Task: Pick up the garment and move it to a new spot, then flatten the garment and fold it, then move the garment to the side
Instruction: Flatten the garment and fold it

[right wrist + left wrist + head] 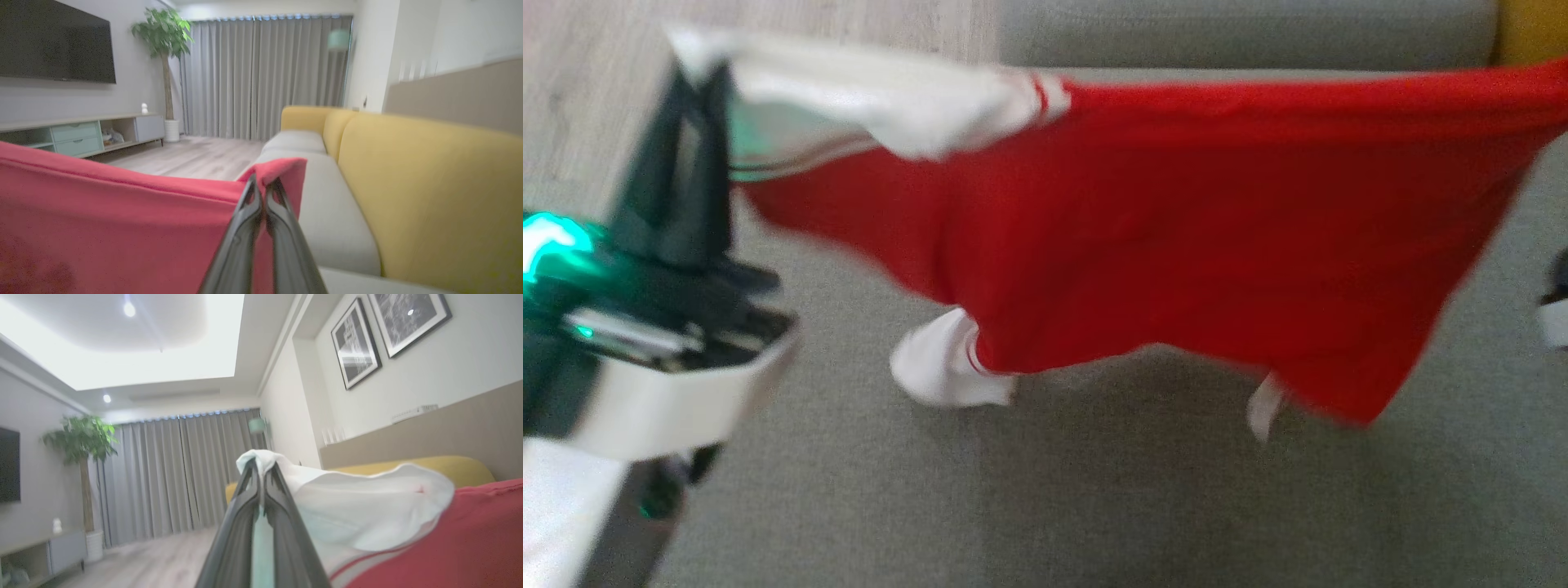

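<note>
Two ends of the garment point(1176, 245) hang stretched above the grey sofa point(1094, 506). You see the left gripper point(262, 473) pinching white cloth and the right gripper point(264, 191) pinching a red corner.

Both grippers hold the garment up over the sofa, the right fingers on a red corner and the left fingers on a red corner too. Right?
Not quite. The left gripper is shut on a white part of the garment, not a red corner; the left wrist view shows it. The rest is right: the right gripper pinches a red corner, and the garment hangs over the sofa.
</note>
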Available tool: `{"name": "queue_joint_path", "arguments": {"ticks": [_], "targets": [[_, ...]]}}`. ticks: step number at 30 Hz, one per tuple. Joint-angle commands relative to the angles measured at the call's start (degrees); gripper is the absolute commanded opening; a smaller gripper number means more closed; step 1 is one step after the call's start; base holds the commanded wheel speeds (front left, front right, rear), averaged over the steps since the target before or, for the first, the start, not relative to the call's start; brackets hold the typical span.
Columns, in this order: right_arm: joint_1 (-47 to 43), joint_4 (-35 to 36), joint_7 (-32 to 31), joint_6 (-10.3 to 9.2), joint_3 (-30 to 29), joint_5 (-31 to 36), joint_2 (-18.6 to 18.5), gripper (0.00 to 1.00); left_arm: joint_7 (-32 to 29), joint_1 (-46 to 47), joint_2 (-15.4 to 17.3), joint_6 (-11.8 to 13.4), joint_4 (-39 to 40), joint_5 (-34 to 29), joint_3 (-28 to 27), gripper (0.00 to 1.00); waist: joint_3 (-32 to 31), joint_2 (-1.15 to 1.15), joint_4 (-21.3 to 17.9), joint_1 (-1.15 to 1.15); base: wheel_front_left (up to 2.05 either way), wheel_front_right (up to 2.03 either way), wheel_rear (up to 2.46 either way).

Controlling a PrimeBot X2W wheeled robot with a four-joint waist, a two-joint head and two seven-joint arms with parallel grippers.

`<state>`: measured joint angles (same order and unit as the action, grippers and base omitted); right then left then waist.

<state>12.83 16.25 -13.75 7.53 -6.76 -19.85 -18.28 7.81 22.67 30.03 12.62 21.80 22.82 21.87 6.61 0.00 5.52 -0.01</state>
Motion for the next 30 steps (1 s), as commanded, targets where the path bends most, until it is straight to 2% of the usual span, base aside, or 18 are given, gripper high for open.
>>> {"name": "queue_joint_path", "arguments": {"ticks": [1,4,8,11,14,19,23,28,29,30], "targets": [[0.33,5.63,-2.14,-0.04,-1.07,1.05,-0.27,0.0,-1.07,4.99,3.08,0.44,3.39,-0.87,-4.03,0.0,-0.98,0.0,-0.31,0.01,0.0,0.0,0.0],[0.65,15.37,-7.12,-0.04,-4.45,3.17,0.17,0.0,-4.17,10.01,5.39,0.55,7.37,-2.31,-5.98,0.0,-2.28,0.0,-0.88,0.01,0.0,0.0,0.0],[2.8,23.67,-12.65,-0.04,-8.21,3.98,-0.15,0.0,-7.93,15.96,6.94,0.19,10.69,-3.33,-6.93,0.0,-3.36,0.0,-1.53,0.01,0.0,0.0,0.0],[4.73,26.19,-15.28,-0.04,-9.87,3.56,-0.24,0.0,-10.04,19.0,6.79,-0.19,11.2,-3.08,-6.49,0.0,-3.54,0.0,-1.81,0.01,0.0,0.0,0.0],[6.96,25.38,-16.59,-0.04,-10.57,2.18,0.27,0.0,-11.19,20.94,5.6,-0.77,9.52,-1.89,-5.26,0.0,-3.27,0.0,-1.98,0.01,0.0,0.0,0.0],[11.3,17.21,-16.63,-0.04,-8.35,-1.34,1.44,0.0,-11.39,23.16,1.61,-2.49,-0.19,2.83,-3.05,0.0,-1.39,0.0,-2.0,0.01,0.0,0.0,0.0],[17.83,4.6,-13.82,-0.04,-4.68,-3.95,1.63,0.0,-9.51,27.21,-3.03,-5.22,-14.86,7.1,-1.78,0.0,0.27,0.0,-2.1,0.01,0.0,0.0,0.0],[29.13,-13.77,-6.92,-0.04,0.5,-6.1,3.63,0.0,-3.67,35.55,-7.93,-8.29,-34.36,9.8,-2.8,0.0,0.09,0.0,-3.56,0.01,0.0,0.0,0.0],[29.13,-13.77,-6.92,-0.04,0.5,-6.1,3.63,0.0,-3.67,35.55,-7.93,-8.29,-34.36,9.8,-2.8,0.0,0.09,0.0,-3.56,0.01,0.0,0.0,0.0],[31.38,-17.16,-5.42,-0.04,1.41,-6.36,4.34,0.0,-2.1,37.4,-8.63,-8.85,-37.65,9.98,-3.14,0.0,-0.06,0.0,-3.89,0.01,0.0,0.0,0.0]]}}
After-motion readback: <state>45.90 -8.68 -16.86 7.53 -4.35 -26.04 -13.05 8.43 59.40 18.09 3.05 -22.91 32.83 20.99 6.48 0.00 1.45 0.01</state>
